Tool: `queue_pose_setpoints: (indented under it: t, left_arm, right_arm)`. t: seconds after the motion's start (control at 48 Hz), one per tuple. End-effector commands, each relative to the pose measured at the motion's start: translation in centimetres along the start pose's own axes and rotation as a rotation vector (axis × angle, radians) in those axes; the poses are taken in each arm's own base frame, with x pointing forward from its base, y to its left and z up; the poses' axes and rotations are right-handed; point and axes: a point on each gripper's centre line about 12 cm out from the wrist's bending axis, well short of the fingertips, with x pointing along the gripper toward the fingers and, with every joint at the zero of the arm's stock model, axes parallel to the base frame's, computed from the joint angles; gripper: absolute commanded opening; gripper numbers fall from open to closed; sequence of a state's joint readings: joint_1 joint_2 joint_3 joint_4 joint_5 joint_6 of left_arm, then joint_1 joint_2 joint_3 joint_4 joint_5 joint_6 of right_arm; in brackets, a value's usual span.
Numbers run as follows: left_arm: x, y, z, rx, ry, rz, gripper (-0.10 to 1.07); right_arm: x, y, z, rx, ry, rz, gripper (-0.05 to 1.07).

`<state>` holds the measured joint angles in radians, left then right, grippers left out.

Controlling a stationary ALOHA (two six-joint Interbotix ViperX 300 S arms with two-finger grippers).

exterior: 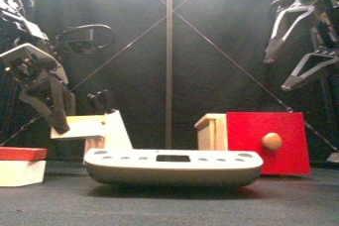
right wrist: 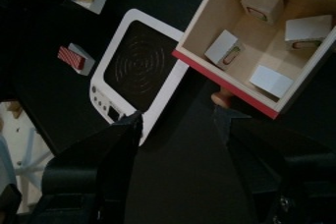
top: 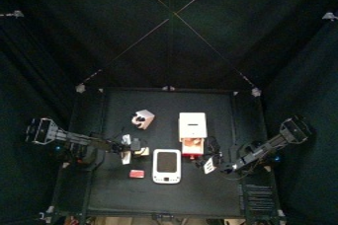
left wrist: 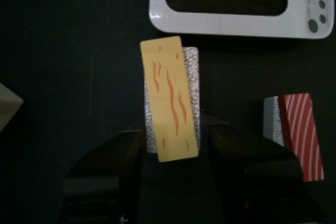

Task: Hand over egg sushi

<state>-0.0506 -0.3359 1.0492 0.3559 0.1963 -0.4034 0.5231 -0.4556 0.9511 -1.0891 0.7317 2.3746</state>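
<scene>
At the far left of the front view, a small red piece (exterior: 19,165) on a white base sat on the black counter (exterior: 172,206), low in the frame.

Just right of it and higher up, the left end effector (exterior: 56,111) hung down from the left arm. Its jaws stood wide apart and held one end of the egg sushi (exterior: 95,127). The sushi appeared raised off the counter, its yellow top about level with the top of the box farther right. From the left wrist, the egg sushi (left wrist: 170,98) ran up the middle of the frame as a long yellow slab streaked with orange, with white rice showing along one side. Its lower end sat between the two jaws.

In the lower middle of the front view lay the white rounded hob (exterior: 172,168), flat on the counter and nearest the camera. Behind it to the right stood a wooden box with a red front (exterior: 263,141) and a round orange knob (exterior: 272,141).

In the upper right of the front view, the right end effector (exterior: 312,63) hung high, with its jaws spread wide and nothing between them. The right wrist view looked down between these jaws at the box's open drawer (right wrist: 269,31), where small white pieces lay, and at the hob beside the box.
</scene>
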Motion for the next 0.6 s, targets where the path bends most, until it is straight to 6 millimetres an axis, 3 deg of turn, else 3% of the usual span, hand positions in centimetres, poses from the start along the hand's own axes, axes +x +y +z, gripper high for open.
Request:
queue_pose_setpoints:
  t: [0.0,0.146,0.375,0.583]
  left_arm:
    - [-0.2,-0.1,0.9,0.003,-0.027,-0.004,0.6]
    - [-0.2,-0.1,1.4,0.004,-0.039,-0.005,0.6]
    - [-0.7,-0.4,3.8,-0.002,-0.115,-0.019,0.6]
    - [-1.1,-1.2,5.9,-0.029,-0.225,-0.072,0.6]
  right_arm:
    - [-0.2,0.4,0.6,0.014,-0.012,0.018,0.92]
    - [-0.2,1.2,0.8,-0.044,-0.032,0.066,0.92]
    - [-0.5,3.9,2.1,-0.282,-0.171,0.236,0.92]
    - [0.3,5.0,3.2,-0.389,-0.259,0.263,0.92]
